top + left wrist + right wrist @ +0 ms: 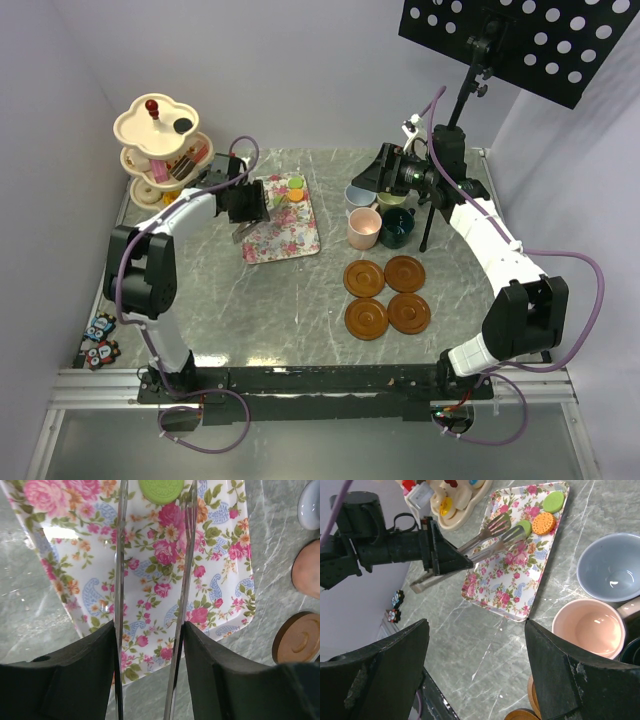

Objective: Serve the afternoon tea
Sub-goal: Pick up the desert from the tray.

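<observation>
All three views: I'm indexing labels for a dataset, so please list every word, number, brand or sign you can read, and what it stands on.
No text is readable in any view.
Cards at the table's left edge: printed marks, too small to read.
Tray: flower pattern only, no words.
Board: white dots only, no letters.
Tongs: no marking visible.
</observation>
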You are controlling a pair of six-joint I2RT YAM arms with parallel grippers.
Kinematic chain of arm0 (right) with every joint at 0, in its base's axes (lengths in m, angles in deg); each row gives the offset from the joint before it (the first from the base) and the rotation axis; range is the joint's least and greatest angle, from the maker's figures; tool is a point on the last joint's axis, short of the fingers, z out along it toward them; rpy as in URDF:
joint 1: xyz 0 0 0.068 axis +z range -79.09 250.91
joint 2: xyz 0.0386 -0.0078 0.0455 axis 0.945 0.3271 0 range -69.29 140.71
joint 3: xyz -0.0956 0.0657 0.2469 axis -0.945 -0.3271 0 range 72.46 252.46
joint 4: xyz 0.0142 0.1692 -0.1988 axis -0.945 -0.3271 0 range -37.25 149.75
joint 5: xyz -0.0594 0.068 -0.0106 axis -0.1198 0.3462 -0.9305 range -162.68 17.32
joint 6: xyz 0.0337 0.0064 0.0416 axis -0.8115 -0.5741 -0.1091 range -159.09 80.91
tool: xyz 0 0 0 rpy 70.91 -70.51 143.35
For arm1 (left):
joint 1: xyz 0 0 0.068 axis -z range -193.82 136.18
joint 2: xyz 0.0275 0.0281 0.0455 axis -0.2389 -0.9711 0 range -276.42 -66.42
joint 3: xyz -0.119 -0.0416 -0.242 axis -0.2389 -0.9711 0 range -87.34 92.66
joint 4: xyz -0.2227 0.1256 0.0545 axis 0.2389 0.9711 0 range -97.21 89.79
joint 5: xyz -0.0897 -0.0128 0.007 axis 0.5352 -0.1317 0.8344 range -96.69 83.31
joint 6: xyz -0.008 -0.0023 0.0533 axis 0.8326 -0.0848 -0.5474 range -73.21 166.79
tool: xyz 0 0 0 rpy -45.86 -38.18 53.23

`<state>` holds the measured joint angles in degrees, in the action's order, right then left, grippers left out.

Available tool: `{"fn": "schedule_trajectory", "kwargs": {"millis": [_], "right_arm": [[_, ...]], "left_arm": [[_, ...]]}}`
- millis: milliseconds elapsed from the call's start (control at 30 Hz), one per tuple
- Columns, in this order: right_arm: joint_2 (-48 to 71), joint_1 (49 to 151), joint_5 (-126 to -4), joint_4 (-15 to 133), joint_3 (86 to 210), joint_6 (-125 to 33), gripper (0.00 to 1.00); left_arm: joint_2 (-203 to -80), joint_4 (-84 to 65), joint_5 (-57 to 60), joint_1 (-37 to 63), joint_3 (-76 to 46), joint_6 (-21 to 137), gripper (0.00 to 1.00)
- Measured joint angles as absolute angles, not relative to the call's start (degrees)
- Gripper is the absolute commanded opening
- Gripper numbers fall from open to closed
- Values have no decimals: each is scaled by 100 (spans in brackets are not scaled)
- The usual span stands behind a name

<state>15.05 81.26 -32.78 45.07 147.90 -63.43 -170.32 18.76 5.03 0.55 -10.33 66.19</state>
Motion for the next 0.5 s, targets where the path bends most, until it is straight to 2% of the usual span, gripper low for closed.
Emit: {"fn": "schedule_trajectory", "kwargs": {"millis": [500], "right_arm": [[1465,8126,-3278,4498,14698,-6323,83]], "left_arm": [[-17386,1957,720,-74,-773,6549,57]]}}
